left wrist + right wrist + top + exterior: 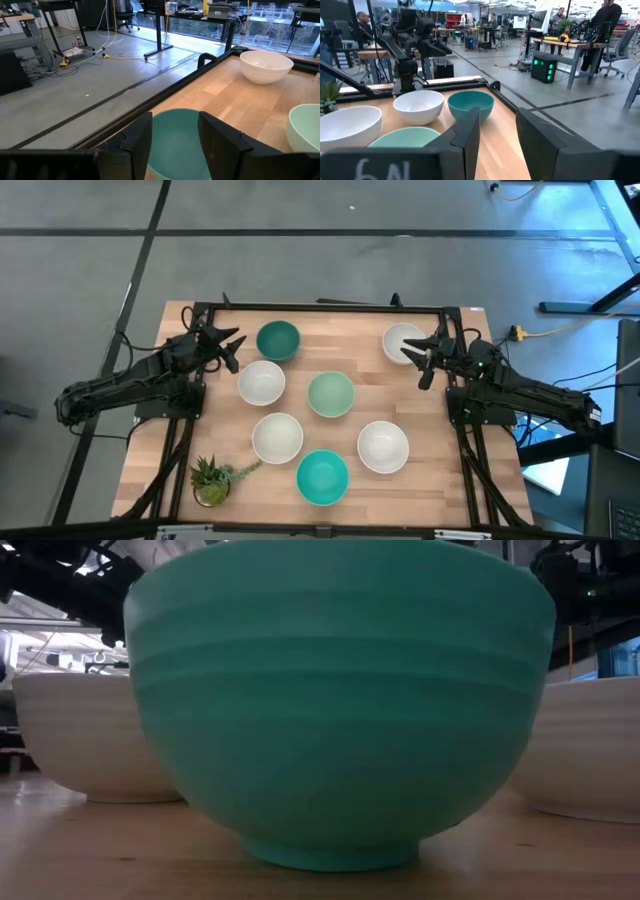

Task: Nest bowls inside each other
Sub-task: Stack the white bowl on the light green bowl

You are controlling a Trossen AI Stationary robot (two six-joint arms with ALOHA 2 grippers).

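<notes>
Seven bowls stand apart on their bases on the wooden table. They are a dark teal bowl [278, 340], a far-right white bowl [403, 343], a white bowl [261, 383], a pale mint bowl [330, 394], two more white bowls [277, 437] [382, 446] and a turquoise bowl [322, 477]. My left gripper [235, 345] hovers open just left of the teal bowl [180, 140], whose rim shows between its fingers [175, 120]. My right gripper [415, 355] is open above the near right edge of the far-right white bowl. That bowl is hidden in the right wrist view [497, 112].
A small spiky potted plant [212, 480] stands at the table's near left corner. The turquoise bowl [340, 710] fills the low view, with white bowls [90, 740] [590, 750] on either side behind it. A black frame [320, 307] runs along the table's far edge. People stand in the room beyond.
</notes>
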